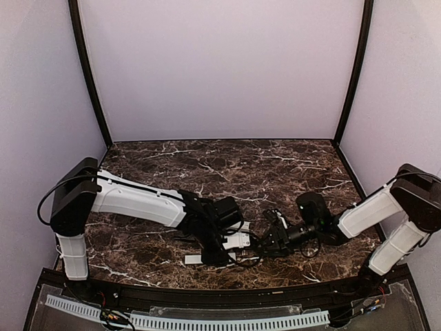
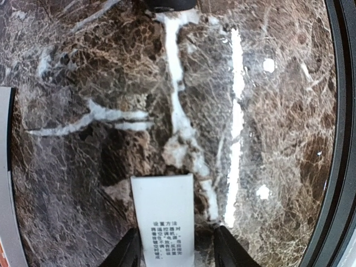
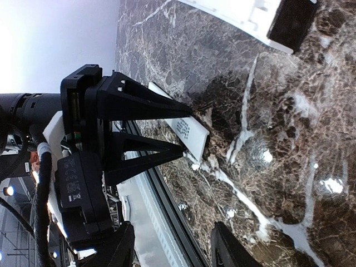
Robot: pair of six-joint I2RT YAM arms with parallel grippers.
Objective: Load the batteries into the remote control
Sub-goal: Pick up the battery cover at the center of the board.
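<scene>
The slim white plastic remote control (image 3: pixel 250 15) is lying on the dark brown veined marble table (image 2: pixel 267 139), just beyond the flat white plastic slab with black printed text (image 2: pixel 162 222), on its far side from the table's black front rail (image 1: pixel 227 296). The edge of my right wrist view is cutting most of it off, leaving a white corner and its black end section (image 3: pixel 292 22); from above, my left arm is covering much of it.

My left claw (image 3: pixel 188 130) is straddling the slab with fingers spread; marble is showing between one finger (image 2: pixel 228 253) and the slab's edge, so I am pinching nothing. My right claw (image 3: pixel 175 247) is hanging spread and empty near the slab, facing it.

A pale strip (image 2: pixel 5 167) beside the slab is being cut off at the picture's rim; I cannot tell what it is.
</scene>
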